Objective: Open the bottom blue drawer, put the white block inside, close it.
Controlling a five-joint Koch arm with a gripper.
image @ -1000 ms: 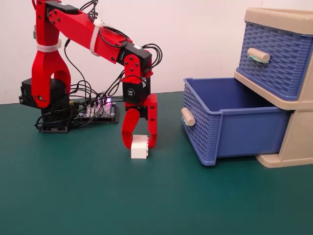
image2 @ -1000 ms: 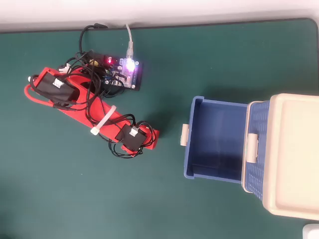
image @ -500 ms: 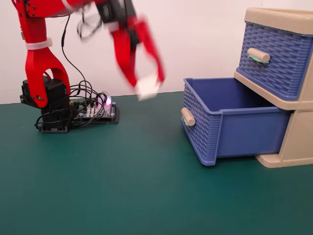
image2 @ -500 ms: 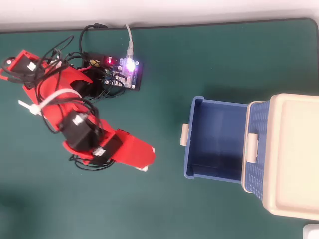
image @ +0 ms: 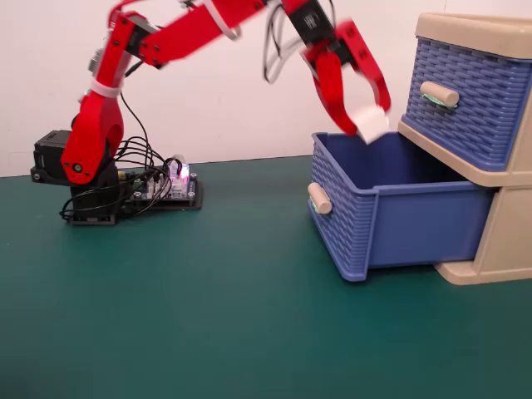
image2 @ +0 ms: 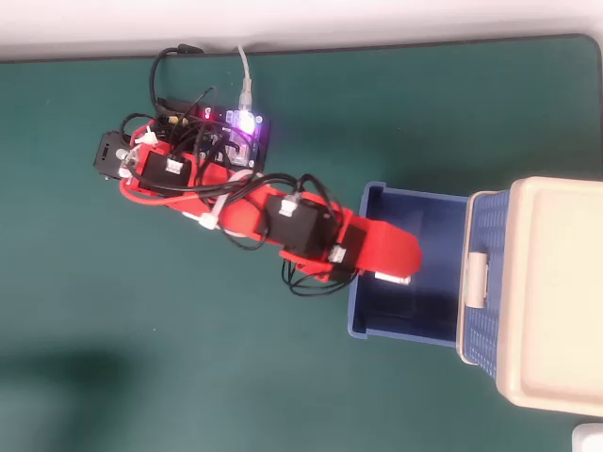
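Observation:
The bottom blue drawer (image: 399, 220) is pulled out of the beige cabinet, its beige bar handle (image: 320, 198) facing left in the fixed view. In the overhead view the open drawer (image2: 363, 273) sits left of the cabinet. My red gripper (image: 370, 123) is shut on the white block (image: 371, 125) and holds it just above the drawer's open top, over the middle of its left part. In the overhead view the gripper (image2: 396, 273) hangs over the drawer and a sliver of the white block (image2: 393, 277) shows under it.
The upper blue drawer (image: 470, 96) is closed, above the open one. The beige cabinet frame (image2: 556, 292) stands at the right. The arm's base and a lit circuit board (image: 170, 187) with cables sit at the back left on the green mat.

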